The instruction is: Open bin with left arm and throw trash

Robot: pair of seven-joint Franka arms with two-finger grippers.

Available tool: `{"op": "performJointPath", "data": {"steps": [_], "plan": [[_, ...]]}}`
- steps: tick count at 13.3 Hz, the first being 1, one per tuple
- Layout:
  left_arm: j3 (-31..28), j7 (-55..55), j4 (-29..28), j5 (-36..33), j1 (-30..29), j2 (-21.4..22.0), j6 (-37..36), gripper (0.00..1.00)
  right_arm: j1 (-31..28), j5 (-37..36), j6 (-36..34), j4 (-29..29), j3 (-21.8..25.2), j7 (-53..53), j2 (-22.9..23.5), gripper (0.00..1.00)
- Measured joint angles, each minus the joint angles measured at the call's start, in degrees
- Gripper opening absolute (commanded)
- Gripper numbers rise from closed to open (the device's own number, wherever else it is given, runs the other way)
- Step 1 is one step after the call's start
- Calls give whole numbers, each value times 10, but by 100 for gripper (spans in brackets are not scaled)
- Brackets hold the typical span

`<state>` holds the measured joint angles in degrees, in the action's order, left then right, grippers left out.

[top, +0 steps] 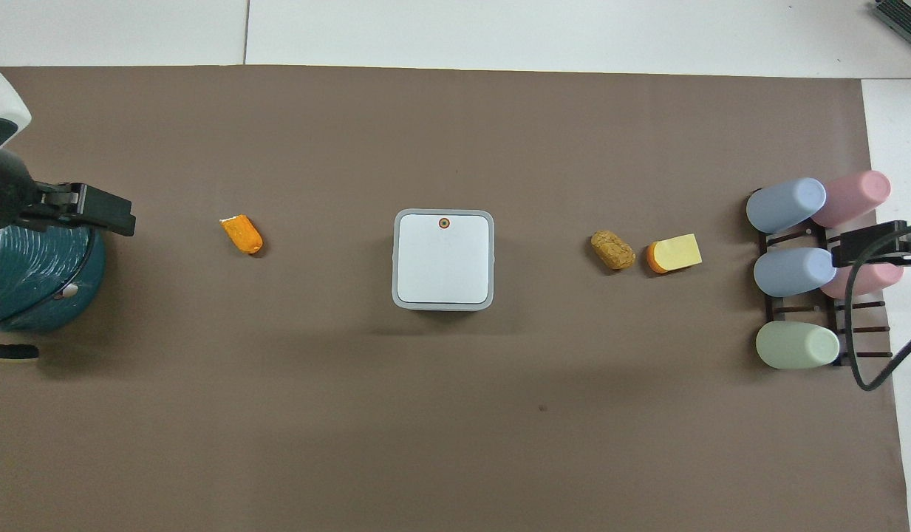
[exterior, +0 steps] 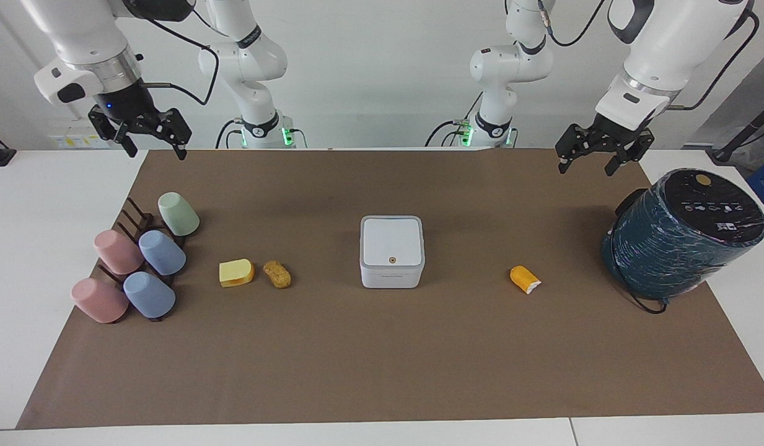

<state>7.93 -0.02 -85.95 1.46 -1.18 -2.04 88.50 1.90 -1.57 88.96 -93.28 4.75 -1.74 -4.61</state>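
— Waiting up high, both of them? The left gripper (exterior: 597, 156) hangs over the mat's edge by the dark-teal cylinder (exterior: 685, 241), the right gripper (exterior: 147, 137) above the cup rack (exterior: 137, 217), jaws wide and empty.

— Yes, nothing is started. The bin (exterior: 392, 251) sits mid-mat, lid shut, its button (exterior: 392, 259) turned away from the robots.

— And the trash?

— The orange piece (exterior: 525, 279) lies toward the left arm's end; the yellow wedge (exterior: 236, 272) and brown oblong (exterior: 277, 274) lie together toward the right arm's, probably one share per arm.
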Motion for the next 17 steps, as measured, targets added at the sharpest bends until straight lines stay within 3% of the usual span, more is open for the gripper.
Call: {"op": "performJointPath", "data": {"steps": [17], "plan": [[9, -10, -19, 0, 26, 3, 15, 100, 0, 5, 8, -2, 0, 11, -3, 100]]}}
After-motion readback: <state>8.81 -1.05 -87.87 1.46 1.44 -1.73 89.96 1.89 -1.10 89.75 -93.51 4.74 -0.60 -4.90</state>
